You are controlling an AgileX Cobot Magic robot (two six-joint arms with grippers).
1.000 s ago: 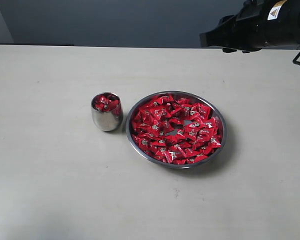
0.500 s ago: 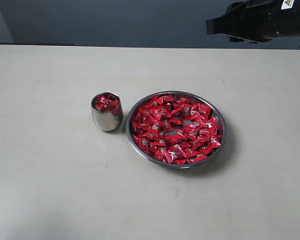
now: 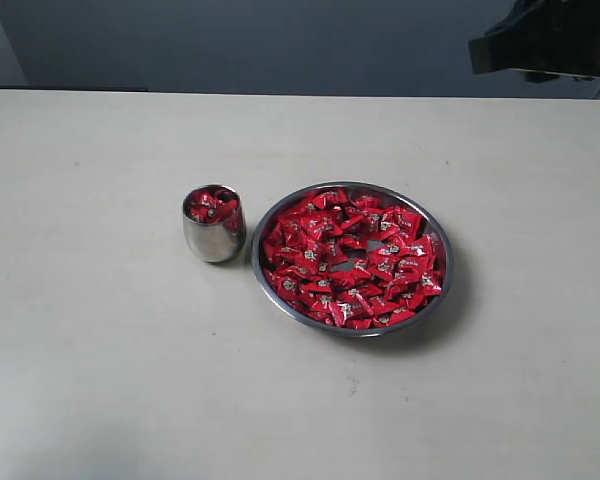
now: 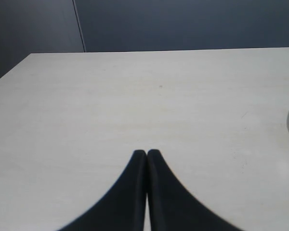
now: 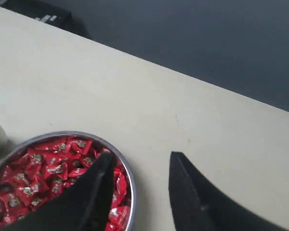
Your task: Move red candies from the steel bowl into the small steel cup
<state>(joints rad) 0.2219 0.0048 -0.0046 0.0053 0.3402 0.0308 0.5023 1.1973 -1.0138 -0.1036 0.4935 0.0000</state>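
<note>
Counter (image 3: 100, 380): pale, matte, cream-coloured, with a few faint specks; behind its far edge a dark grey-blue wall (image 3: 230, 40).

Steel bowl (image 3: 352, 333) sits near the counter's middle, packed with red candies (image 3: 350, 260), a small bare patch of steel at their centre; small steel cup (image 3: 214, 242) stands upright just beside the bowl, to its left in the exterior view, rims not quite touching; more red wrappers fill the cup to its mouth.

Right arm (image 3: 550, 40): dark bulk high beyond the bowl's far right side, clear of the counter; right claw (image 5: 142, 156) part open, nothing between the fingers, hanging above the bowl's rim.

Left claw (image 4: 147, 153): fingers pressed together, empty, high over bare counter on the cup's side of the bowl.
</note>
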